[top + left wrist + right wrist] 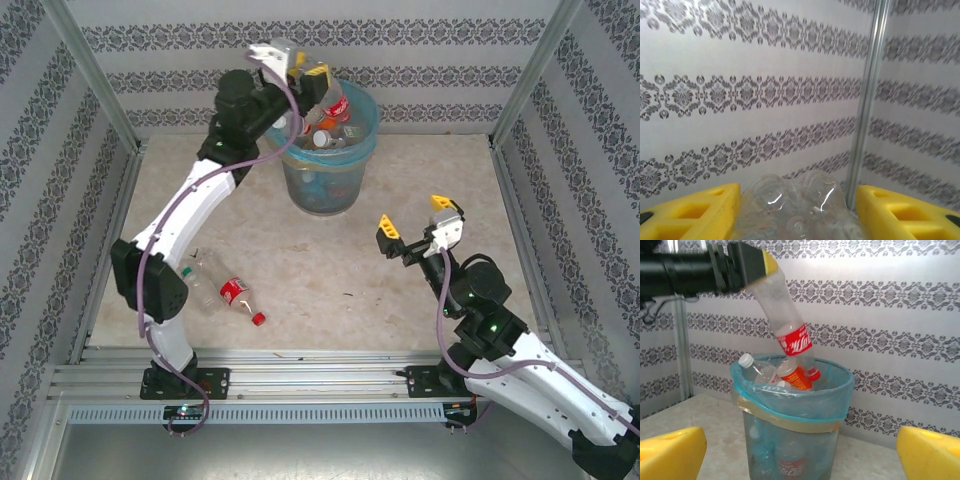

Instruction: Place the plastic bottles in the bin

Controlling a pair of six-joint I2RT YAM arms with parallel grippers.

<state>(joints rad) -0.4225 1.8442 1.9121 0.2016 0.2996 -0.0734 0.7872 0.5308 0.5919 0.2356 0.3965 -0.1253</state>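
Observer: Grip first. What has your left gripper [312,76] got?

Operator: It is closed partway onto 1 clear bottle with a red label, the held bottle [786,315]. In my left wrist view, its dimpled base sits squeezed between my 2 yellow fingers [690,215]. The bottle slants down from the jaws, neck end lowest.

Observer: Where is the bin?

Operator: The bin [325,190] stands directly below that gripper. The held bottle's lower end reaches into the bin's mouth. I cannot tell whether it touches the pile inside. My right wrist view shows a white-capped bottle [754,369] and an orange-labelled bottle [795,377] at the top of that pile. The light-blue bag [840,390] is folded over the rim.

Observer: And your right gripper?

Operator: My right gripper [412,215] is spread wide with nothing between its fingers. Its yellow pads [670,455] sit at the 2 lower corners of my right wrist view. The bin is straight ahead of it and well apart.

Observer: Anything on the table?

Operator: On the table [330,270], 2 bottles lie on their sides, well behind my left gripper and beside that arm's lower link. They are a red-capped bottle [237,295] and a clear bottle [205,282] just beside it. Whether these 2 touch, I cannot tell.
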